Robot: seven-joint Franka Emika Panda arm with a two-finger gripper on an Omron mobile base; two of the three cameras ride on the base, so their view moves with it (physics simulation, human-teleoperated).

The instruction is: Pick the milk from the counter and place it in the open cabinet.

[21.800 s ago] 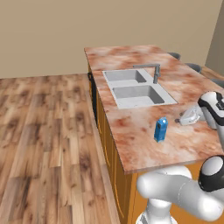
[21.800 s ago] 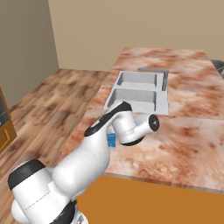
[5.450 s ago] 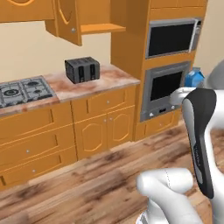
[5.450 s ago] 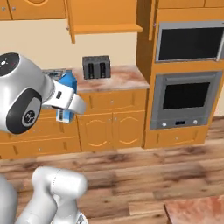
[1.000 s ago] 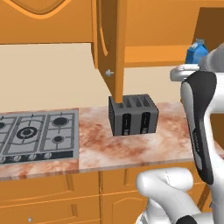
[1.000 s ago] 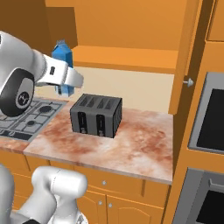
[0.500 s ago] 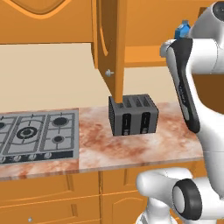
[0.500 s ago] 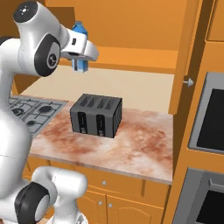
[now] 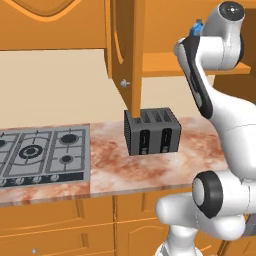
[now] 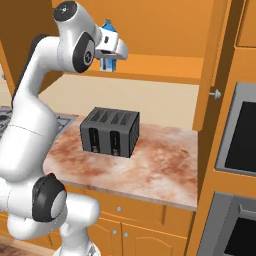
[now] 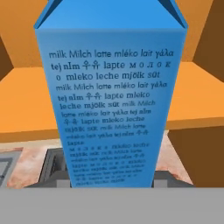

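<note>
You are in the placing step: the pincer (image 10: 111, 56) is clamped on the milk (image 10: 107, 31), upper left of frame — next, push forward onto the cabinet (image 10: 165, 67) shelf.

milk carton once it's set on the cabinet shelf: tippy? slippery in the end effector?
The milk is tall and slim, so it likely tips if released tilted. Its flat, smooth faces probably grip squarely in the end effector yet may slide. The shelf looks flat, favouring a stable upright rest.
</note>
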